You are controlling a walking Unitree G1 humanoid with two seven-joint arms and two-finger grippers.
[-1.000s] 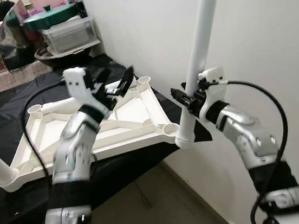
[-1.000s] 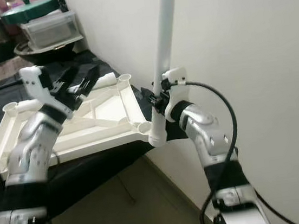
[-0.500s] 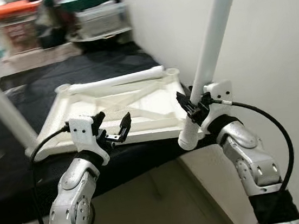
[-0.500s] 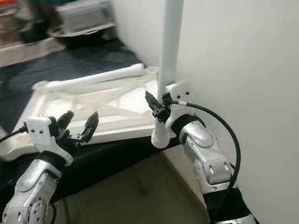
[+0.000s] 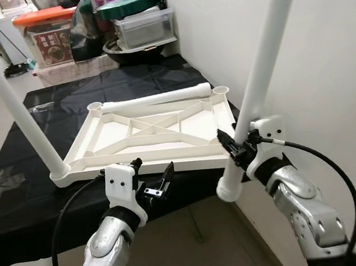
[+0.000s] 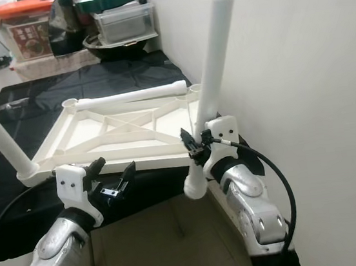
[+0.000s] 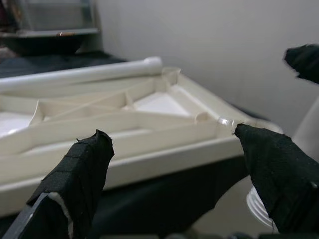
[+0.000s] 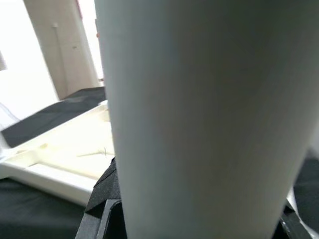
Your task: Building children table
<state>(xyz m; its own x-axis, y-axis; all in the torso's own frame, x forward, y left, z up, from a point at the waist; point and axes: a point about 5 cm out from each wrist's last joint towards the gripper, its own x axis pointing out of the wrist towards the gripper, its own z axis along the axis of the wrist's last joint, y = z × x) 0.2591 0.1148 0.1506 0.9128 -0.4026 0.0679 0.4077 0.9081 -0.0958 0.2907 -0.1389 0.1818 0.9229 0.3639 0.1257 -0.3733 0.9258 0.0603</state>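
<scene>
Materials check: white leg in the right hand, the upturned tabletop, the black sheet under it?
Leg: looks like moulded plastic tube, smooth matte white, hollow open end. Tabletop: likely the same plastic, with cast ribs and round corner sockets. Sheet: probably thin plastic film; glossy, wrinkled. Right hand grips the leg.
</scene>
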